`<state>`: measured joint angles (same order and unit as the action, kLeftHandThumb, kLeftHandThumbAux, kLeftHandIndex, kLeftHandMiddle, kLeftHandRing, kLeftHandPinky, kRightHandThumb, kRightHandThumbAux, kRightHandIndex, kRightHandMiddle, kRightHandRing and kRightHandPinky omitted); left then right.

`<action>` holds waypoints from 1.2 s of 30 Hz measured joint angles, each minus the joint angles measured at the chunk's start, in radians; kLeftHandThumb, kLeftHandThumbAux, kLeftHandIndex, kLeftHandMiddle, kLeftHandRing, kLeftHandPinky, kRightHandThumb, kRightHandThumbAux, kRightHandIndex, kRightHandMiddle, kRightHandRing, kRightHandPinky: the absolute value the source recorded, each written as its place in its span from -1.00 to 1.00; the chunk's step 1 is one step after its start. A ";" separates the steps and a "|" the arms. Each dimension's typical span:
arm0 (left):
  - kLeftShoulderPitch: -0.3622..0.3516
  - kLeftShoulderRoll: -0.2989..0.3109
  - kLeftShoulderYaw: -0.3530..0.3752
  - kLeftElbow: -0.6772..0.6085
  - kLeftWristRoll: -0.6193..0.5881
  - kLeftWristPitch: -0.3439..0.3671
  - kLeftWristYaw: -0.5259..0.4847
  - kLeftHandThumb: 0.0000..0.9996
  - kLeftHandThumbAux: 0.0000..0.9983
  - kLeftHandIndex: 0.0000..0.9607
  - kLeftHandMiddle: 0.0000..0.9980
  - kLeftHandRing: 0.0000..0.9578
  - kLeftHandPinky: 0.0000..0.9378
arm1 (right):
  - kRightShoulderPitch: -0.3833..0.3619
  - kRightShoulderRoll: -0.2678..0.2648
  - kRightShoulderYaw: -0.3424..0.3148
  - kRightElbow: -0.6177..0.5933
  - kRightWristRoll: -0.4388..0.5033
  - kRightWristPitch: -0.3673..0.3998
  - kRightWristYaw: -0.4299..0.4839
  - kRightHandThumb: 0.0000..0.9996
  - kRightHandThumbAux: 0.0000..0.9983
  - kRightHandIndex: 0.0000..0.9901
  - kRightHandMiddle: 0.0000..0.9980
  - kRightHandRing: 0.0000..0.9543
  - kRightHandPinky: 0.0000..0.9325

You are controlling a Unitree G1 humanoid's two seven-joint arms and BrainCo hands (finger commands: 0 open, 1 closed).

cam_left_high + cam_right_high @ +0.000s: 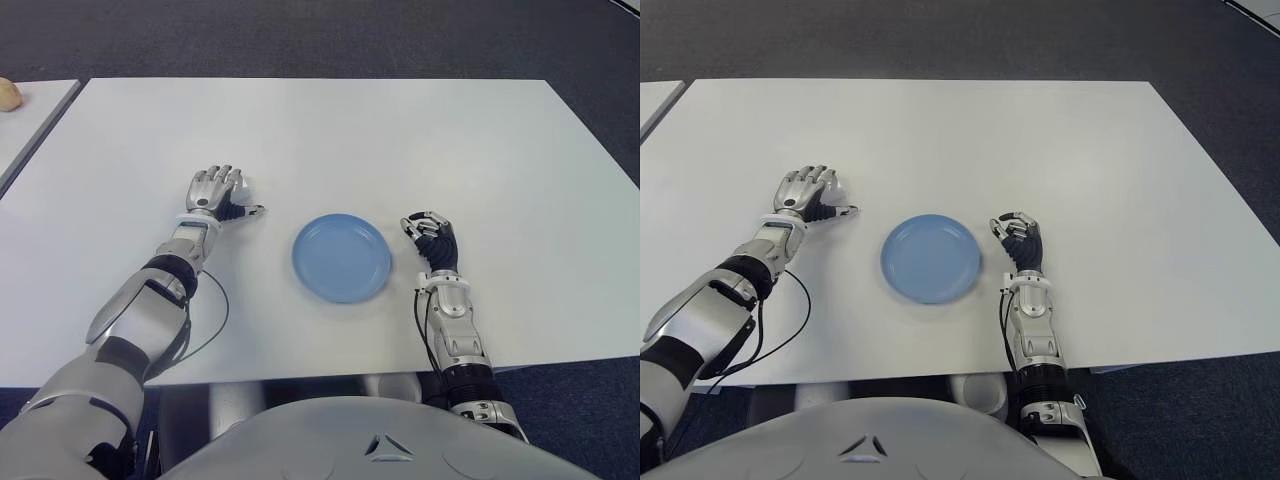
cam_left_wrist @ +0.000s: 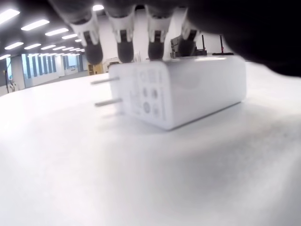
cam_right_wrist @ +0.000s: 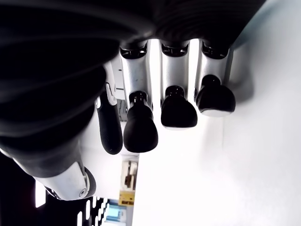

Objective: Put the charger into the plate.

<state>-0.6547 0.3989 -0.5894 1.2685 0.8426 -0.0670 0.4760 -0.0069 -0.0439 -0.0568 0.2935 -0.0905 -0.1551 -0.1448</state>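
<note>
A white charger [image 2: 183, 89] lies flat on the white table [image 1: 400, 140], its two prongs pointing sideways. My left hand [image 1: 218, 192] is placed over it, left of the plate. The fingers [image 2: 124, 44] arch over the charger's top and far side, and the thumb sticks out toward the plate, not closed on it. Only a sliver of the charger [image 1: 244, 186] shows past the hand in the eye views. The round blue plate [image 1: 341, 257] sits empty at the table's middle front. My right hand [image 1: 430, 232] shows just right of the plate, fingers curled, holding nothing.
A second table [image 1: 25, 115] stands at the far left with a pale round object [image 1: 8, 94] on it. A black cable [image 1: 205, 320] loops beside my left forearm. Dark carpet surrounds the table.
</note>
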 measured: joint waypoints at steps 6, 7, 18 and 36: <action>-0.003 0.001 -0.008 0.001 -0.009 0.000 -0.013 0.02 -0.59 -1.00 -1.00 -1.00 -1.00 | -0.001 0.000 -0.001 -0.002 0.000 0.013 0.000 0.41 0.46 -0.12 0.63 0.75 0.81; -0.003 0.001 -0.009 0.001 -0.011 0.000 -0.013 0.03 -0.58 -1.00 -1.00 -1.00 -1.00 | -0.001 0.001 -0.002 -0.003 0.000 0.014 0.000 0.41 0.46 -0.12 0.63 0.75 0.82; -0.002 0.003 -0.010 0.001 -0.037 -0.007 -0.019 0.06 -0.45 -1.00 -1.00 -1.00 -1.00 | -0.001 0.002 -0.003 -0.006 0.001 0.016 0.000 0.41 0.46 -0.12 0.63 0.75 0.82; 0.060 -0.015 0.118 0.009 -0.183 -0.042 0.142 0.88 0.17 -0.27 -0.09 -0.08 -0.10 | -0.001 0.001 -0.006 -0.007 0.001 0.015 0.003 0.41 0.46 -0.12 0.63 0.75 0.82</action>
<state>-0.5945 0.3837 -0.4713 1.2776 0.6598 -0.1093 0.6182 -0.0079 -0.0430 -0.0626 0.2862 -0.0891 -0.1402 -0.1423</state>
